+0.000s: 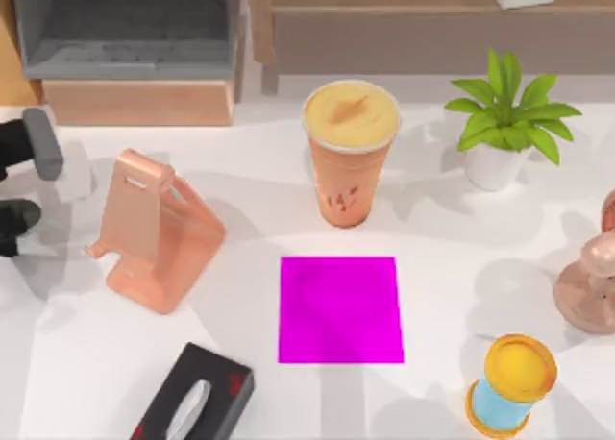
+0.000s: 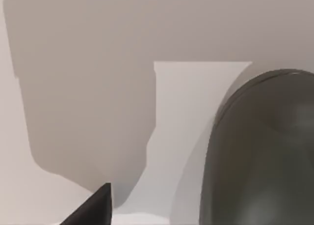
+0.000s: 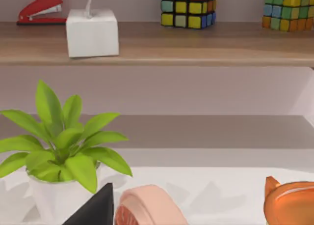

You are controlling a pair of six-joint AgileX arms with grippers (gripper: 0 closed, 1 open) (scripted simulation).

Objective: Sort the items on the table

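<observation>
The coffee cup point(image 1: 350, 152) stands upright on the surface point(image 1: 240, 219), just behind the magenta mat point(image 1: 340, 309). Far left of the mat, the left hand point(image 1: 24, 185) hovers, its grip impossible to judge; the mouse point(image 2: 262, 151) looms close under its wrist camera.

Overhead camera; two low wrist cameras

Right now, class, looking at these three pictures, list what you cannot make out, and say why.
1. Top view: the left pincer is cut off by the left edge.
2. Left wrist view: the dark grey rounded thing runs off the edges; possibly the mouse, not certain.
3. Top view: the black box is cut by the bottom edge, and the pink thing by the right edge.
4. Right wrist view: the orange thing is cut off at the corner; unidentifiable.
</observation>
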